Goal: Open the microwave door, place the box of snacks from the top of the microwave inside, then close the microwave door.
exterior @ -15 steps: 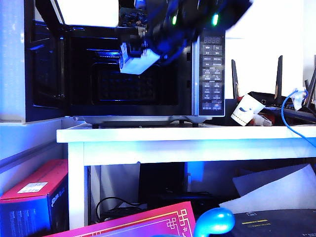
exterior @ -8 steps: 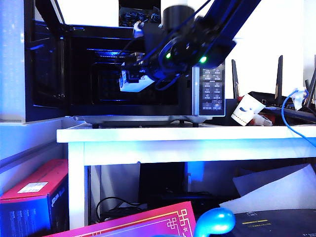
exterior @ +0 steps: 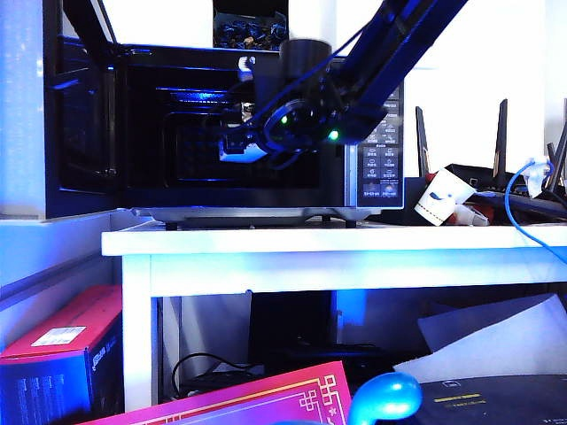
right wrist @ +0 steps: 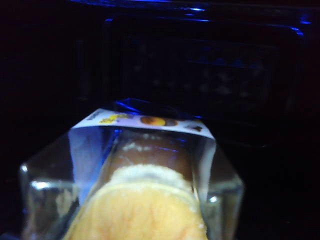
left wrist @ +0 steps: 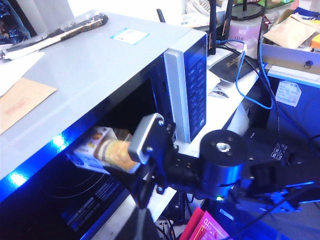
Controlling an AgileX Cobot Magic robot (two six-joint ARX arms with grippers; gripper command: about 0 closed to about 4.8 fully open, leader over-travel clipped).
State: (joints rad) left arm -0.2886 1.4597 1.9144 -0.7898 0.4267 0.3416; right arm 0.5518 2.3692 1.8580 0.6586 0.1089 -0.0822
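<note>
1. The microwave (exterior: pixel 266 124) is seen on a white table (exterior: pixel 337 241), with the microwave door (exterior: pixel 75 115) swung fully open to the left, so that the dark cavity is exposed for loading.

2. The box of snacks (exterior: pixel 237 147) is held by the right gripper (exterior: pixel 244 142), whose jaws are closed on it. The clear container, with a yellow cake inside, is carried endwise so that it can be passed through the opening.

3. In the left wrist view, the box of snacks (left wrist: pixel 102 150) is seen just crossing the front edge of the cavity, beside the button panel (left wrist: pixel 192 85). It is judged not yet to be set down on the oven floor.

4. In the right wrist view, the box of snacks (right wrist: pixel 137 175) fills the foreground, with the black interior ahead of it.

5. The left gripper is shut and empty; its camera is kept back, above and to the side of the oven.

6. Compared with a second ago, the right gripper has been lowered and pushed deeper towards the cavity; the box now sits lower and partly hidden by the arm. The door and table items are unchanged.
</note>
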